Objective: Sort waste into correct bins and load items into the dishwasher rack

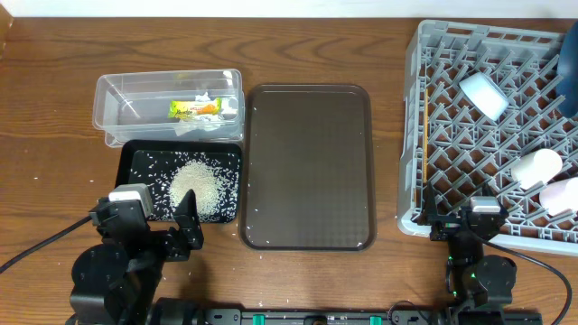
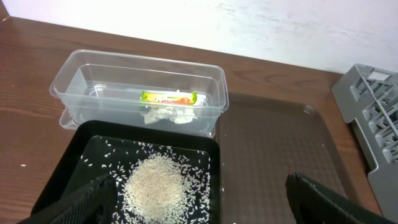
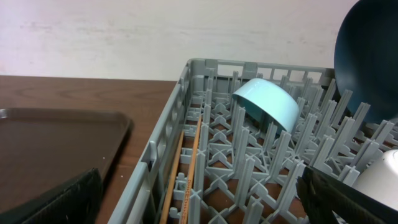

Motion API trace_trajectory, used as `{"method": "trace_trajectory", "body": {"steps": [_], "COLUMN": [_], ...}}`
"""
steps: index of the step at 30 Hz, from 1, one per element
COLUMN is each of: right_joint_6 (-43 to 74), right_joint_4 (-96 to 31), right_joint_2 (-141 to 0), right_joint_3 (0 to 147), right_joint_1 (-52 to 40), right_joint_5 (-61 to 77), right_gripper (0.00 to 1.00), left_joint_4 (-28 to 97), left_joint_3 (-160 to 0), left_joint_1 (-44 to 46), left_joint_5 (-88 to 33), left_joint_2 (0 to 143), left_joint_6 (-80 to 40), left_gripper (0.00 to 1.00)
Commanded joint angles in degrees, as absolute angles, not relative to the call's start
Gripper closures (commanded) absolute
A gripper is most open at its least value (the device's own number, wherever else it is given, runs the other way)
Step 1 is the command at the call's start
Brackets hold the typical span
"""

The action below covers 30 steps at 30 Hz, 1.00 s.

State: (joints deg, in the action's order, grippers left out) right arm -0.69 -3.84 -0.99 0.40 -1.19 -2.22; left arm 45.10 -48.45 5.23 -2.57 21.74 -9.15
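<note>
The clear tub (image 1: 117,104) holds the yellow-green wrapper (image 1: 194,108) and the white tissue (image 1: 215,123); both also show in the left wrist view, wrapper (image 2: 168,97) and tissue (image 2: 166,114). The black tub (image 1: 135,181) holds a heap of rice (image 1: 199,188). The grey rack (image 1: 424,108) holds the pale blue bowl (image 1: 483,93), two white cups (image 1: 537,167) (image 1: 562,194), the dark blue plate (image 3: 370,56) and the chopsticks (image 3: 186,168). My left gripper (image 2: 205,208) is open and empty by the black tub's near edge. My right gripper (image 3: 199,205) is open and empty at the rack's near left corner.
A flat dark brown tray (image 1: 309,167) lies between the tubs and the rack. A few stray rice grains lie on the tray and on the table around the black tub. Both arm bases stand at the front edge.
</note>
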Motion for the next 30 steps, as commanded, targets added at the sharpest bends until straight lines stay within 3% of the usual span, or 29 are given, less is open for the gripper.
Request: {"method": "trace_trajectory", "body": {"steps": [1, 9, 24, 30], "right_joint_6": [-1.4, -1.4, -1.4, -1.4], "right_joint_4": [-4.0, -4.0, -4.0, -4.0], "right_joint_2": [-0.7, -0.7, -0.7, -0.7], "right_joint_3": [0.3, 0.3, 0.3, 0.3], "right_joint_1": [-0.3, -0.3, -0.3, -0.3], "right_joint_5": [-3.0, -3.0, -3.0, -3.0], "right_gripper": [0.01, 0.01, 0.01, 0.01], "left_joint_4": [46.3, 42.1, -3.4, -0.4], "left_joint_3": [-48.6, -39.5, -0.5, -0.2], "left_joint_1": [4.9, 2.8, 2.0, 1.9], "left_joint_5": [-1.3, -0.8, 1.2, 2.0], "left_joint_2": [21.6, 18.8, 1.4, 1.0], "left_joint_6": [-7.4, -8.0, -7.5, -7.6], "left_gripper": [0.11, 0.11, 0.11, 0.11]}}
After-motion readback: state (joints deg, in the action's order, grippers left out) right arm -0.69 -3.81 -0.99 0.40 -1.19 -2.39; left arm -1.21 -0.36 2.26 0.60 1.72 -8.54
